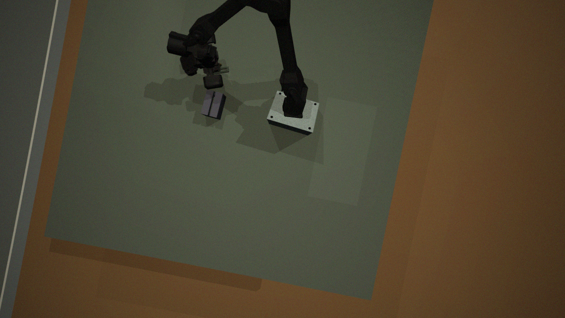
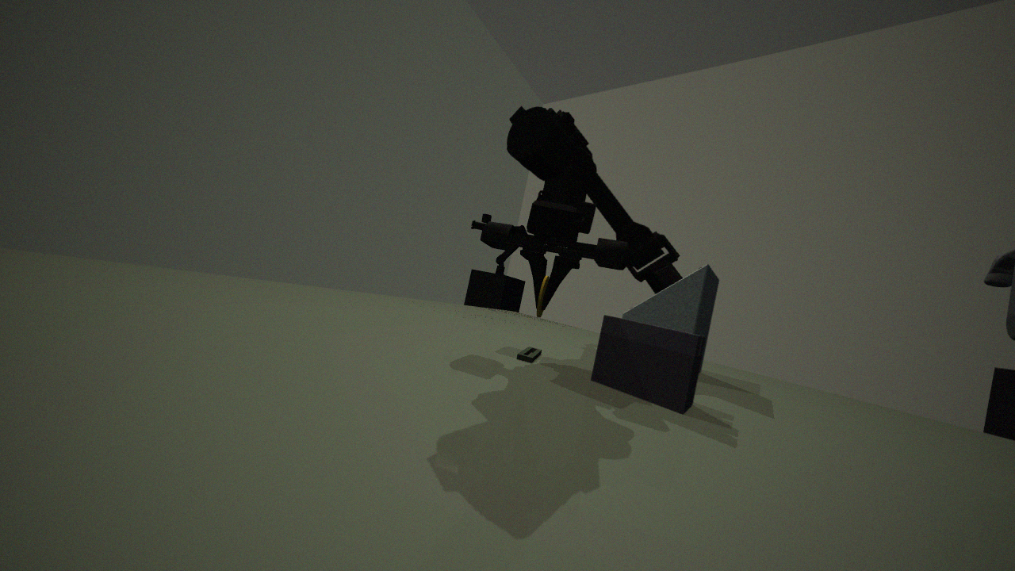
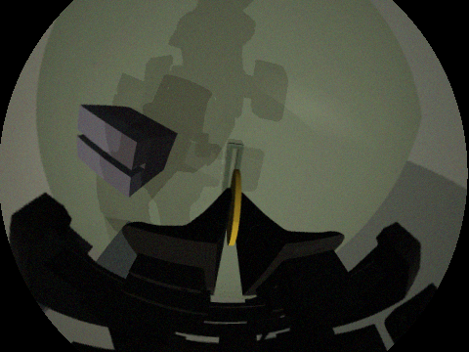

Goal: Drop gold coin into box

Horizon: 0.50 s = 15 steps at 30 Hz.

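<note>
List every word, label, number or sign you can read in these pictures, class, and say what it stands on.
None can be read in any view.
Thin gold coin, shut in the black parallel-jaw gripper: seen edge-on, faces hidden.
Closed grey box with a slotted lid: plain.
Small dark-green holder: plain.
Pale grey base plate: only four dark dots, no writing.
</note>
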Tool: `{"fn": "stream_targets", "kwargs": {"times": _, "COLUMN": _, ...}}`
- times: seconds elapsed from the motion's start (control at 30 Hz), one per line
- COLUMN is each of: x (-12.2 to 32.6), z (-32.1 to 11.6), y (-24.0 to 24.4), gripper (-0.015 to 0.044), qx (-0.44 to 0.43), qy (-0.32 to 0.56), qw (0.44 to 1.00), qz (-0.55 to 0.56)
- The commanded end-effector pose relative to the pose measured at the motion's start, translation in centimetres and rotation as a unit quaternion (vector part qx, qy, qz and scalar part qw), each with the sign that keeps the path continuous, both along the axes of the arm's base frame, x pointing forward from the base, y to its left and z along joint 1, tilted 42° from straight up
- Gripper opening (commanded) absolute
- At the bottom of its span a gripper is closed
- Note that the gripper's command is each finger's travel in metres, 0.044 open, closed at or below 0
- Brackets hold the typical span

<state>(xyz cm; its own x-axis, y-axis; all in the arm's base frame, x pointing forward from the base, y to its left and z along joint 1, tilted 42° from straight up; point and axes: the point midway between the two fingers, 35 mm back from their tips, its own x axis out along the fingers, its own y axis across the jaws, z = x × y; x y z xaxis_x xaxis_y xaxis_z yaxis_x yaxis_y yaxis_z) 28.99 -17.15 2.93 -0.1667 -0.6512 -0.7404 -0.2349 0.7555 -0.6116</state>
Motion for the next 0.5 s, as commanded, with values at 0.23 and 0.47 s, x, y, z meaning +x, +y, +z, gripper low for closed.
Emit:
{"fn": "stream_targets", "kwargs": {"times": 0.23, "x": 0.3, "z": 2.3, "y": 1.8, "gripper": 0.0000, "qx": -0.001, "qy": -0.004, "qw": 1.000, "qz": -0.002}}
{"fn": "stream_targets", "kwargs": {"times": 0.47, "x": 0.3, "z": 3.2, "y": 2.5, "gripper": 0.0000, "qx": -0.001, "qy": -0.002, "qw": 1.000, "qz": 0.000}}
